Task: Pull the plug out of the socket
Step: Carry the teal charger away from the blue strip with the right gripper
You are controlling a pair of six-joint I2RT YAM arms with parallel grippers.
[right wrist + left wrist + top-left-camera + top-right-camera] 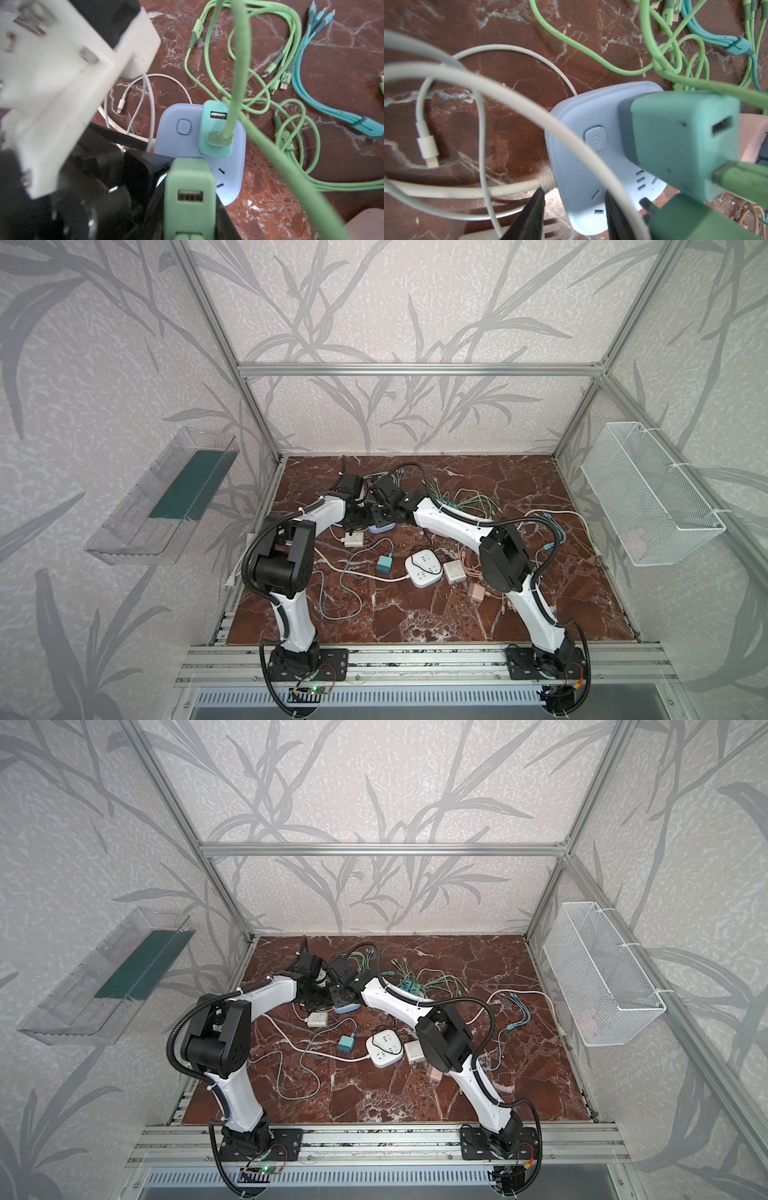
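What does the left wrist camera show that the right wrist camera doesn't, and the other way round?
Only the left wrist: a dark prong of the green charger, out of its slot. Only the right wrist: that charger's USB port, the black fingers clamping it, and the other arm's white body. Both: the blue power strip, the teal charger plugged into it, the white phone cable and loose green cables.
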